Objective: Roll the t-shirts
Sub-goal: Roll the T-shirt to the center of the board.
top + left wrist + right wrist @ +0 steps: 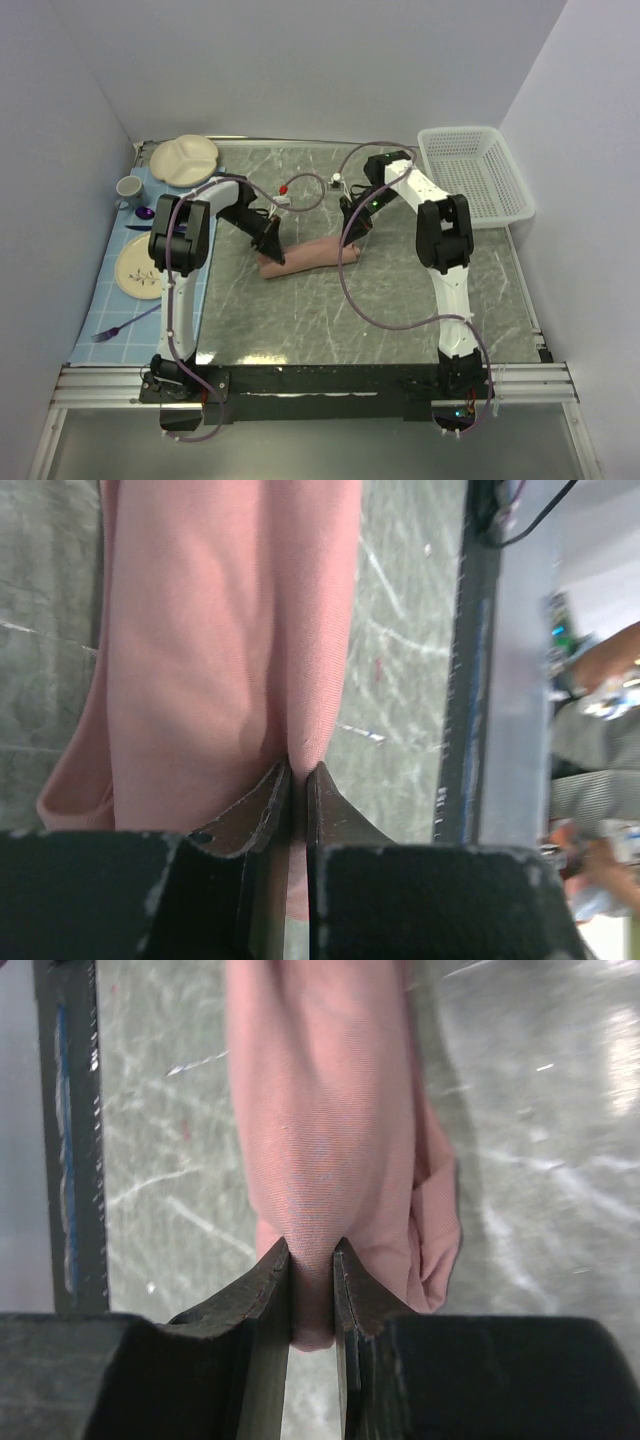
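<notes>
Clearly the t-shirt is already a tight pink log, lying across the middle of the tabletop between the two arms. The left fingers are clenched on a thin fold at its left end. The right fingers are clenched on a thicker pinch of cloth at the right end.

To finish the roll well, I judge that both ends should turn together at one pace, kept low against the tabletop, so the log neither twists nor loosens in the middle.

The overhead view gives the whole roll, both arms meeting it, and a white basket well apart at the far right, but not the pinch itself. The wrist views do show it: cloth caught between the tips, and a loose layer sagging out beside the roll at each end.
</notes>
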Robot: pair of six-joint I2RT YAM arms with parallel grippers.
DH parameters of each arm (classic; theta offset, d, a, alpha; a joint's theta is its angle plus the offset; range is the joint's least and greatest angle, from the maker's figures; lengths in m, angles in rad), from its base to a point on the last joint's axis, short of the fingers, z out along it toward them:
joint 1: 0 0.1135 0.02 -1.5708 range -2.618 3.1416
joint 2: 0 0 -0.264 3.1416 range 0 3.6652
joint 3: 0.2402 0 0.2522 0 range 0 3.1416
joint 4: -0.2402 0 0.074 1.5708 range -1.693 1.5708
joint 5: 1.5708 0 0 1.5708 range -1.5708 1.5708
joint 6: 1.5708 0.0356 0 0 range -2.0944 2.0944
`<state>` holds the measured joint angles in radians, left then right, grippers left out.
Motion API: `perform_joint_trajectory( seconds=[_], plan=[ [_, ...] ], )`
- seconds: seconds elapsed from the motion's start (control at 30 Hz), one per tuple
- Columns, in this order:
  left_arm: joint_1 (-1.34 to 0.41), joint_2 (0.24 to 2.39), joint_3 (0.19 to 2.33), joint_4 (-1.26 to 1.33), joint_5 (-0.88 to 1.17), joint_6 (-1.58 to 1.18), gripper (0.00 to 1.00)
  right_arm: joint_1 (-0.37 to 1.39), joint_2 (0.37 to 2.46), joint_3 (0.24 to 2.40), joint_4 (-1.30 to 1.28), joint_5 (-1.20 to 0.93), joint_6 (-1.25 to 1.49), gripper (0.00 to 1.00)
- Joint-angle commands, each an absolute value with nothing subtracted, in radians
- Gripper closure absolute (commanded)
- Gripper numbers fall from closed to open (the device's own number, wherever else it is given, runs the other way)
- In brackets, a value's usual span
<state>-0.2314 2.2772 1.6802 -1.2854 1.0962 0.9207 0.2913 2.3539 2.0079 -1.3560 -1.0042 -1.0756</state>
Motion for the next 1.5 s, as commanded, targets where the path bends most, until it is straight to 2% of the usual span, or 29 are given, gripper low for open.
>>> perform_joint_trajectory(
  seconds=[0.0,0.23,0.27,0.3,0.37,0.47,0.57,0.6,0.67,0.7,0.77,0.8,0.87,0.9,0.97,1.13,1.33,1.47],
  plan=[
    [-0.215,2.348,1.745,-1.378,1.216,0.842,0.98,0.275,2.454,2.129,-1.445,-1.029,-0.942,0.83],
    [-0.186,2.459,1.827,-1.376,1.259,0.756,0.98,0.238,2.528,2.214,-1.422,-1.032,-0.824,0.82],
    [-0.183,2.474,1.825,-1.377,1.265,0.750,0.98,0.232,2.528,2.214,-1.413,-1.037,-0.807,0.80],
    [-0.178,2.479,1.818,-1.376,1.269,0.746,0.98,0.224,2.517,2.200,-1.399,-1.045,-0.787,0.73],
    [-0.178,2.490,1.815,-1.376,1.261,0.747,0.98,0.213,2.488,2.178,-1.367,-1.064,-0.787,0.69],
    [-0.178,2.497,1.816,-1.376,1.264,0.752,0.98,0.190,2.389,2.146,-1.352,-1.094,-0.850,0.54],
    [-0.178,2.510,1.825,-1.378,1.278,0.741,0.97,0.181,2.156,1.921,-1.128,-1.057,-0.841,0.39],
    [-0.178,2.511,1.832,-1.376,1.281,0.742,0.97,0.183,2.017,1.766,-1.056,-1.031,-0.841,0.34],
    [-0.178,2.519,1.838,-1.376,1.287,0.742,0.97,0.202,1.887,1.607,-0.849,-0.939,-0.864,0.30],
    [-0.178,2.523,1.847,-1.377,1.292,0.738,0.96,0.213,1.774,1.465,-0.797,-0.907,-0.933,0.00],
    [-0.178,2.533,1.850,-1.378,1.298,0.736,0.95,0.270,1.618,1.318,-0.636,-0.806,-1.021,0.00],
    [-0.178,2.534,1.850,-1.378,1.301,0.739,0.95,0.296,1.565,1.172,-0.573,-0.775,-1.102,0.00],
    [-0.178,2.534,1.847,-1.376,1.304,0.738,0.95,0.362,1.441,1.021,-0.320,-0.698,-1.173,0.00],
    [-0.178,2.533,1.844,-1.376,1.308,0.733,0.95,0.383,1.419,0.903,-0.240,-0.672,-1.199,0.00],
    [-0.179,2.531,1.847,-1.376,1.310,0.721,0.93,0.441,1.407,0.832,-0.086,-0.635,-1.279,0.00],
    [-0.178,2.525,1.845,-1.378,1.318,0.715,0.91,0.480,1.515,0.902,-0.103,-0.601,-1.370,0.00],
    [-0.178,2.525,1.836,-1.378,1.318,0.709,0.91,0.486,1.603,0.897,0.052,-0.543,-1.411,0.00],
    [-0.176,2.528,1.830,-1.378,1.330,0.687,0.90,0.488,1.661,0.949,-0.015,-0.538,-1.457,0.00]
  ],
)
